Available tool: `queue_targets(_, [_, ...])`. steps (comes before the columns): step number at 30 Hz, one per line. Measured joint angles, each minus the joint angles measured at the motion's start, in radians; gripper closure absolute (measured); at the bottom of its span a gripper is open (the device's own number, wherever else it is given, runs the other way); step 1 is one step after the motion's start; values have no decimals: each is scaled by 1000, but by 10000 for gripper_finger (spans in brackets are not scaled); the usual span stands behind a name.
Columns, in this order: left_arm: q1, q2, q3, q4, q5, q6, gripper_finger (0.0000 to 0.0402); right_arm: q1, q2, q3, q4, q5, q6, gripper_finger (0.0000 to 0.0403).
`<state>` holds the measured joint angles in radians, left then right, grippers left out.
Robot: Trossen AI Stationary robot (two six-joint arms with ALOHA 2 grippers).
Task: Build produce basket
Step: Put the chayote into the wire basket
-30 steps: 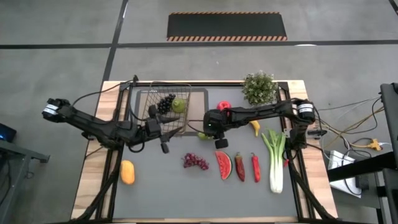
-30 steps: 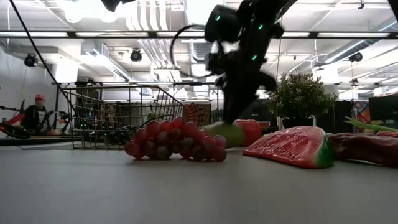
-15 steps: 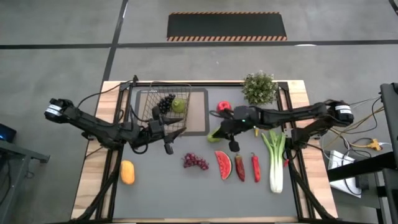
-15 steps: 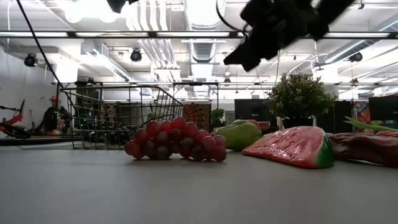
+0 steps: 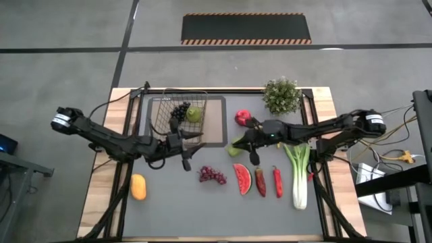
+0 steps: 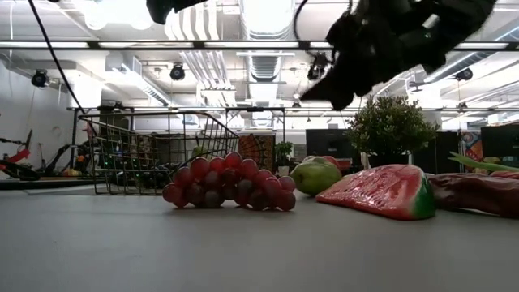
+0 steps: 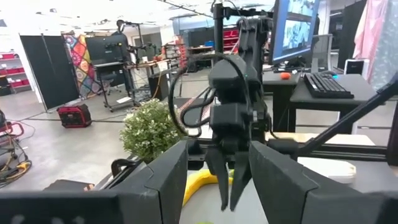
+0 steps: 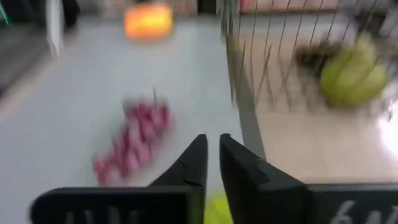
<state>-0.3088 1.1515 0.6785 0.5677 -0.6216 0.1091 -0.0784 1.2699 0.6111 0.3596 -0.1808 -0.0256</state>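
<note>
The dark wire basket (image 5: 181, 119) stands on the tan mat and holds dark grapes (image 5: 179, 110) and a green pear (image 8: 351, 74). A second green pear (image 5: 233, 150) rests on the table by its side, in front of the apple (image 5: 241, 117). My right gripper (image 8: 212, 146) hangs above this pear, shut and clear of it, as the low view shows (image 6: 328, 88). My left gripper (image 5: 188, 151) is open, in the air just near of the basket, facing the right arm (image 7: 217, 155). Red grapes (image 5: 211, 175), watermelon (image 5: 242, 179), chilies (image 5: 260, 181), leek (image 5: 299, 169) and orange fruit (image 5: 138, 187) lie on the table.
A bushy potted plant (image 5: 281, 96) stands at the far right of the table. A yellow banana (image 5: 277, 140) lies partly under the right arm. The tan mat (image 5: 216, 131) lies under the basket. The near strip of the grey table (image 5: 202, 216) is bare.
My right gripper has risen from the pear on the table and drawn back toward the table's right edge. The pear has shifted a little toward the right and lies free. My left gripper has drifted slightly toward the right, staying open.
</note>
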Motion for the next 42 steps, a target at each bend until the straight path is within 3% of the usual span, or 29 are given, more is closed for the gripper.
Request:
queue_targets(3, [1,6,0,0,0,1,246,2,10,115,-298,46,-81,321])
queue_targets(7, [1,6,0,3,-1,3,246,11,60,237,-572,163,-218,228])
queue_targets(13, [1,-3,0,1,-2,11,246,11,174,325,-717,235,-449,81])
queue_targets(17, [1,-3,0,-1,-2,11,246,13,263,364,-778,234,-572,22])
queue_targets(26, [1,-3,-8,0,-3,33,246,8,451,490,-783,272,-535,13])
queue_targets(31, [1,-3,-12,0,-5,31,246,-1,511,555,-866,295,-522,51])
queue_targets(35, [1,-3,-12,1,-5,30,246,-1,517,576,-900,295,-517,107])
queue_targets(42, [1,-4,-14,0,-5,30,246,-1,442,560,-894,284,-436,113])
